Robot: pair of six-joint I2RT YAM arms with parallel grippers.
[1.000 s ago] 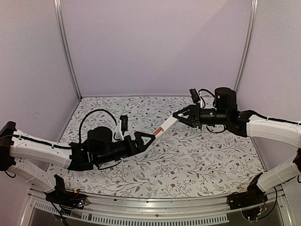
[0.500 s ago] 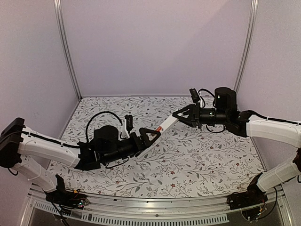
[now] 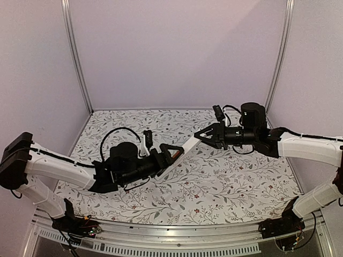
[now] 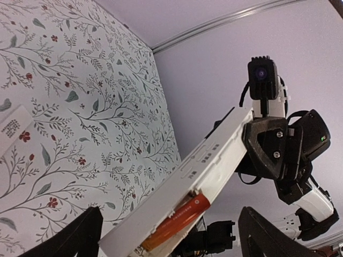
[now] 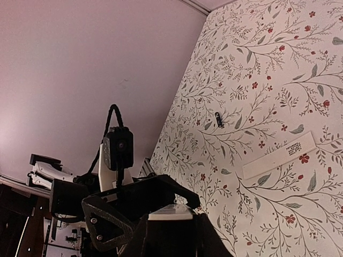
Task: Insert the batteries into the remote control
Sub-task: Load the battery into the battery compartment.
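Note:
The white remote control [image 3: 187,145] hangs tilted above the table, and my right gripper [image 3: 202,135] is shut on its upper end. In the right wrist view its end face [image 5: 170,212] shows between the dark fingers. An orange-red battery [image 4: 179,220] lies in its open compartment [image 4: 161,235]. My left gripper [image 4: 170,211] is open around the remote control's lower end, one finger [image 4: 80,238] on each side, apart from it. A small dark battery [image 5: 218,119] lies on the floral table.
A flat white strip [image 5: 278,155] lies on the floral table [image 3: 225,182], also seen in the left wrist view as the strip [image 4: 13,130]. Lilac walls and metal posts [image 3: 75,59] close in the back and sides.
My left arm has moved right and forward, bringing its open fingers around the remote control's lower end; they have narrowed slightly. The right arm has shifted a little left with the remote control.

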